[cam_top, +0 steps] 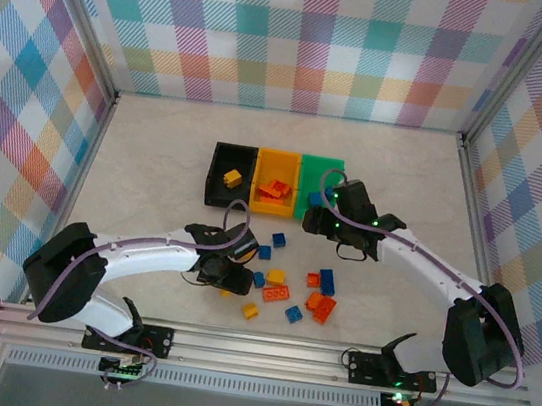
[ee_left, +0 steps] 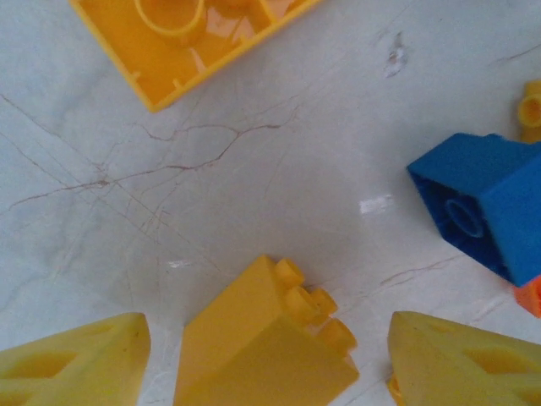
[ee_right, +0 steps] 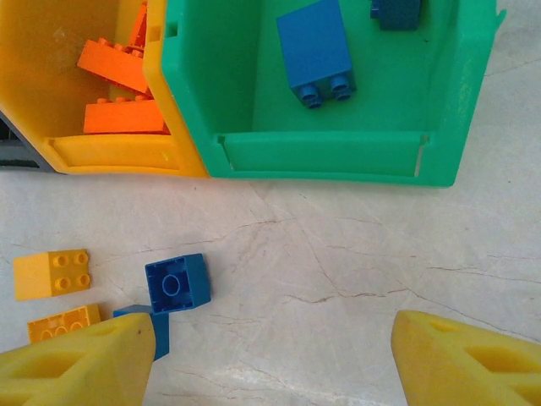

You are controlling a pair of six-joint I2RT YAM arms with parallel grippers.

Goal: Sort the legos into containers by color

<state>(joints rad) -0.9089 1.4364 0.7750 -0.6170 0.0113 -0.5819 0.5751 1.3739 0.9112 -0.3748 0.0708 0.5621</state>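
Observation:
My left gripper (ee_left: 269, 328) is low over the table and open. A yellow lego (ee_left: 262, 347) lies between its fingers, with a gap on each side. Another yellow lego (ee_left: 182, 38) lies upside down ahead, and a blue lego (ee_left: 486, 203) lies to the right. In the top view the left gripper (cam_top: 226, 274) is at the left edge of the scattered legos (cam_top: 289, 291). My right gripper (ee_right: 275, 334) is open with bare table between its fingers, just in front of the green container (ee_right: 330, 152). That container holds two blue legos (ee_right: 317, 51).
The black container (cam_top: 217, 173) holds a yellow brick (cam_top: 232, 176), and the orange-yellow container (ee_right: 118, 152) holds orange bricks (ee_right: 114, 68). Two blue bricks (ee_right: 176, 283) and two yellow bricks (ee_right: 52, 273) lie left of the right gripper. Plaid walls enclose the table.

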